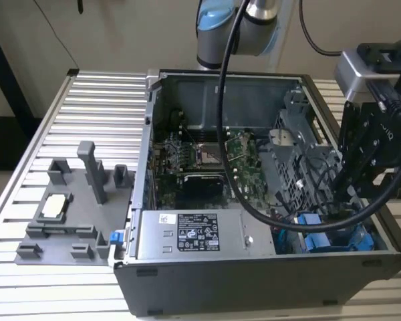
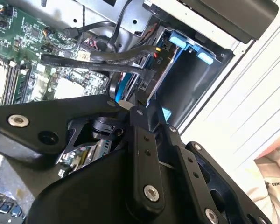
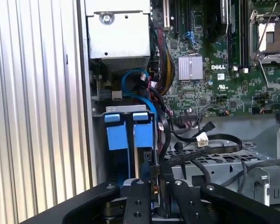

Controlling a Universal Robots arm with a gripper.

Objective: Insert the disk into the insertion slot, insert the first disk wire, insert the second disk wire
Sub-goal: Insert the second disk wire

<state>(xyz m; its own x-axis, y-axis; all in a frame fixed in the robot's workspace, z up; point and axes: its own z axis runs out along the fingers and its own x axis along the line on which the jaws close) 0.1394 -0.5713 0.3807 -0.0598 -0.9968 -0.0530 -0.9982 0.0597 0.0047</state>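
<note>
The disk (image 3: 143, 134), held in its bright blue carrier, sits down inside the insertion slot (image 3: 113, 111) at the case's front corner on the exterior view's right, where its blue carrier (image 1: 319, 239) also shows. My gripper (image 3: 157, 183) is right at the disk's connector edge, fingers (image 3: 138, 198) close together on the black plug of a disk wire (image 3: 214, 140). In the second wrist view the gripper (image 2: 138, 107) meets the flat black wire (image 2: 98, 60) beside the blue carrier (image 2: 182, 41). In the exterior view the gripper (image 1: 337, 198) reaches down into the case among the cables.
The open computer case (image 1: 254, 287) lies on a slatted metal table (image 1: 100, 107). A grey box with a white sticker (image 1: 200, 234), the motherboard (image 3: 210, 60) and a perforated metal cage (image 1: 301, 160) surround the bay. A grey fixture (image 1: 67, 207) stands on the exterior view's left.
</note>
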